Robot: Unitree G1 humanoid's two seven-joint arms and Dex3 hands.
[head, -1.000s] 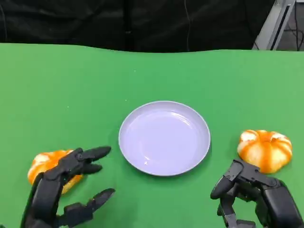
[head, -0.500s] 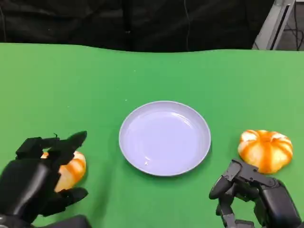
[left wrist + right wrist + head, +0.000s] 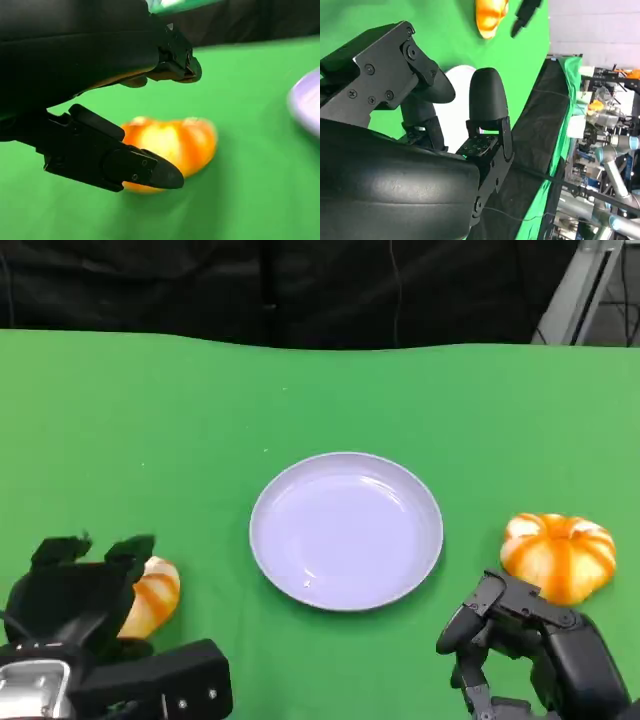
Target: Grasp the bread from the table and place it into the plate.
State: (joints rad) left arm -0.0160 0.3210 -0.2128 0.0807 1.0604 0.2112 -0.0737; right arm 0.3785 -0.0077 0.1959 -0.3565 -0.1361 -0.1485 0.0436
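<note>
The left hand [image 3: 85, 585], fingers spread, has swung down to the left side of the bread [image 3: 152, 595], so a grasp looks imminent. The bread lies on the green bench [image 3: 150, 420], left of the plate [image 3: 346, 530], between the fingers but not yet gripped.

The left robot hand [image 3: 75, 585] covers the near side of the left bread [image 3: 152, 595] in the head view, so contact cannot be told. In the left wrist view the plate [image 3: 307, 105] is blurred and cut off by the edge. The right robot hand [image 3: 520, 640] is cut off below.
</note>
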